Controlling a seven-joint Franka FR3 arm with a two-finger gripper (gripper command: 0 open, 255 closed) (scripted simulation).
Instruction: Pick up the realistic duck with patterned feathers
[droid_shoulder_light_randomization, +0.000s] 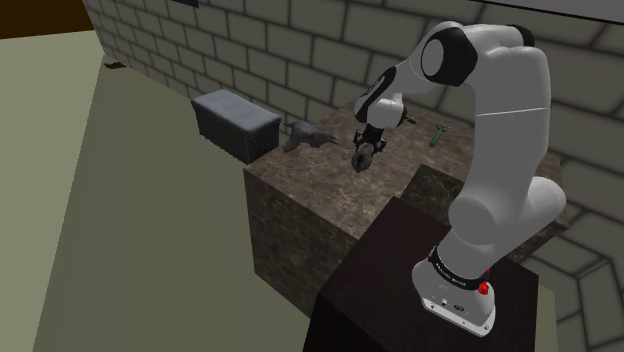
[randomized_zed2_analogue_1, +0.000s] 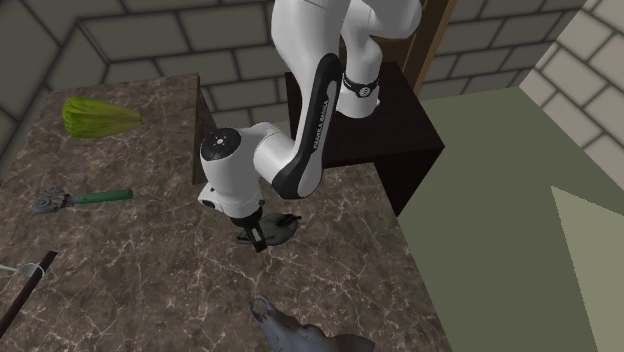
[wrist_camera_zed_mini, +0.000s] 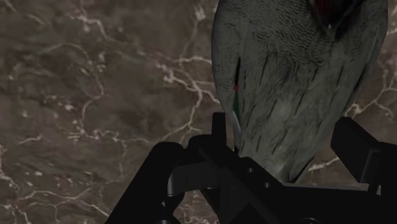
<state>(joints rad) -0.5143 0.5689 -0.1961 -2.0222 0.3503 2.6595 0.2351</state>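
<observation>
My tool (wrist_camera_zed_mini: 284, 125) is near the duck (wrist_camera_zed_mini: 292, 63), not gripping it; its grey patterned flanks rest on the marbled worktop (wrist_camera_zed_mini: 95, 95) (the head is cut off at the frame edge).

Shoulder behind stand (droid_shoulder_light_randomization: 385, 270); second opposite; wrist near counter (wrist_camera_zed_mini: 95, 95)

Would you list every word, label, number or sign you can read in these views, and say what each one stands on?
Nothing can be read for certain.
White lettering on the dark band round the foot of the arm: too small to read.
White lettering along the dark strip on a link: too small to read.
Round white mark on the dark ring: not legible.
</observation>
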